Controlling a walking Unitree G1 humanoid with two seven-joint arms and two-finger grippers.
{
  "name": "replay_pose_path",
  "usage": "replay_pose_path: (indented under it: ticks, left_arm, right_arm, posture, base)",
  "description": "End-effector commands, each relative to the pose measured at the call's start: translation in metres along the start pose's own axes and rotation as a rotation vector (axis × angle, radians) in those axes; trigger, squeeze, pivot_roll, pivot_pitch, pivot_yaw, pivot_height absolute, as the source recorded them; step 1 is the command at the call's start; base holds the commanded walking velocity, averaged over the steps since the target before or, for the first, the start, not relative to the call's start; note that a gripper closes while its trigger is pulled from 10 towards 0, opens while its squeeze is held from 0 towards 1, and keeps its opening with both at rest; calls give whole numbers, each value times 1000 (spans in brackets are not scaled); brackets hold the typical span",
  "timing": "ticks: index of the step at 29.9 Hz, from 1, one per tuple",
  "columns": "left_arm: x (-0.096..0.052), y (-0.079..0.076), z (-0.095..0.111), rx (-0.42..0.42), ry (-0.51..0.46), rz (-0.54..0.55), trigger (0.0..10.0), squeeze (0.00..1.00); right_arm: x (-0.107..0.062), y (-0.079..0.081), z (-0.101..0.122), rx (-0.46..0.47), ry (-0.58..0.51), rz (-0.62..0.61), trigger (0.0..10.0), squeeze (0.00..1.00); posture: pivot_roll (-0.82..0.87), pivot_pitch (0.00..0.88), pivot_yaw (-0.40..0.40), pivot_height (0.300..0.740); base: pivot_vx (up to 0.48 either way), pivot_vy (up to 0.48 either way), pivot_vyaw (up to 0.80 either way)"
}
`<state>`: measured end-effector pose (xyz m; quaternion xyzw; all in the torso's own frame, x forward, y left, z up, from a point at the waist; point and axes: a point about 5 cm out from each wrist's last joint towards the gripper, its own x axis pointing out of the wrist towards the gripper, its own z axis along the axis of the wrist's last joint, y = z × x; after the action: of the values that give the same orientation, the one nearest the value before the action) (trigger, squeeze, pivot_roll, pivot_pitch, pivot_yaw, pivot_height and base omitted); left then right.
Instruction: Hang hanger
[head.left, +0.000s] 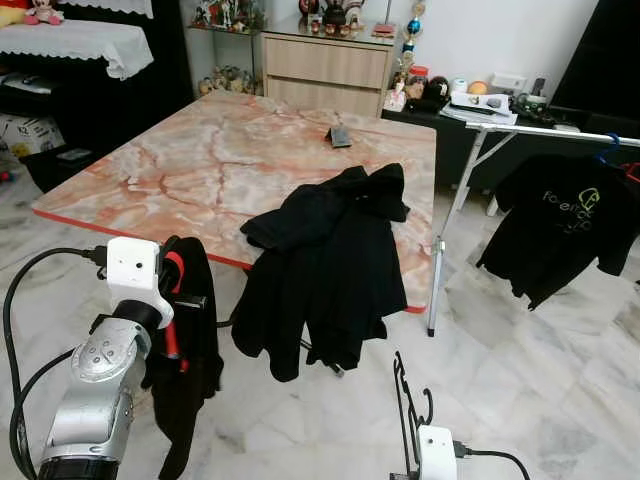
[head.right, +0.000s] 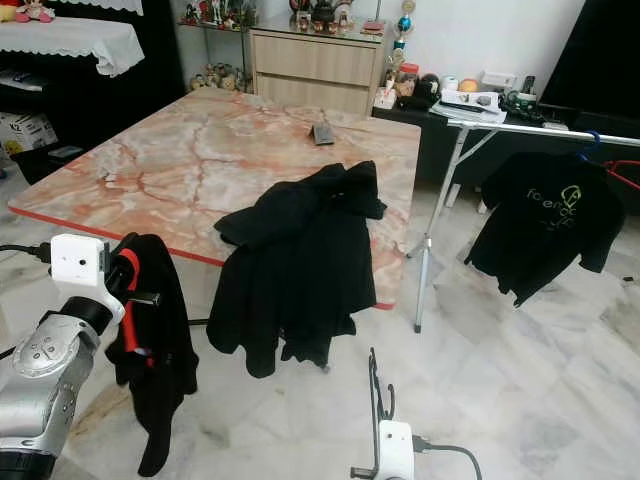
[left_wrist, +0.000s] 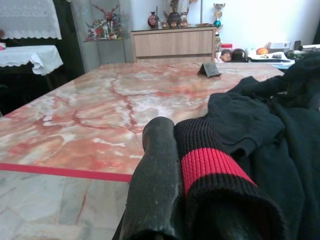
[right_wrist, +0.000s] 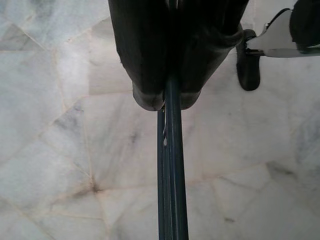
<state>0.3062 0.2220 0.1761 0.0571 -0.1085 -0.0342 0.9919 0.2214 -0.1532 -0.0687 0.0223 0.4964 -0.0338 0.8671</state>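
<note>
The left gripper (head.left: 172, 300) is raised at the near left, its fingers pinching a black garment with a red-striped collar (left_wrist: 212, 165) that hangs down from it toward the floor. To its right, one pile of black clothing (head.left: 320, 260) drapes over the near edge of the marble worktop (head.left: 220, 160). One small dark object (head.left: 340, 137) rests near the worktop's far edge. Low in the foreground, the right gripper (right_wrist: 165, 100) has its fingers pressed together on one dark hanger (head.left: 405, 405), which stands upright above the marble floor (head.left: 520, 370), hook upward. At far right, one black T-shirt (head.left: 560, 225) hangs on a blue hanger (head.left: 610, 152) from a clothes rail (head.left: 540, 130).
</note>
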Motion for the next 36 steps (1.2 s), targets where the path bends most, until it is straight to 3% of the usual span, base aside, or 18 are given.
replay_pose_path:
  ticks: [1, 15, 21, 24, 26, 30, 36]
  left_arm:
    - [4, 0, 13, 2, -51, -11, 10000, 0]
    - [5, -2, 17, -8, -63, -33, 10000, 0]
    - [5, -2, 18, -5, -67, -33, 10000, 0]
    - [5, -1, 19, -4, -69, -33, 10000, 0]
    - [6, -2, 19, -4, -70, -34, 10000, 0]
    - [7, -3, 21, -3, -75, -37, 10000, 0]
    - [9, -1, 26, 8, -91, -43, 10000, 0]
  right_arm:
    - [0, -4, 0, 11, 2, -23, 10000, 0]
    - [0, -4, -2, 93, -11, -70, 10000, 0]
    - [-1, -4, -6, 248, -9, -145, 10000, 0]
    - [-1, -2, -10, 423, -3, -203, 10000, 0]
    - [-2, -1, -12, 483, -5, -224, 10000, 0]
    - [-1, -3, -8, 371, -22, -212, 10000, 0]
    - [-1, -3, -9, 381, -17, -218, 10000, 0]
  posture:
    - [209, 17, -52, 740]
    - [211, 19, -50, 740]
    - [211, 19, -49, 740]
    - [208, 19, -48, 740]
    - [208, 19, -47, 740]
    - [210, 20, -47, 740]
    - [220, 22, -50, 740]
  base:
    - [0, 0, 0]
    - [105, 0, 0]
    - [328, 0, 0]
    - [333, 0, 0]
    - [332, 0, 0]
    - [334, 0, 0]
    - [356, 0, 0]
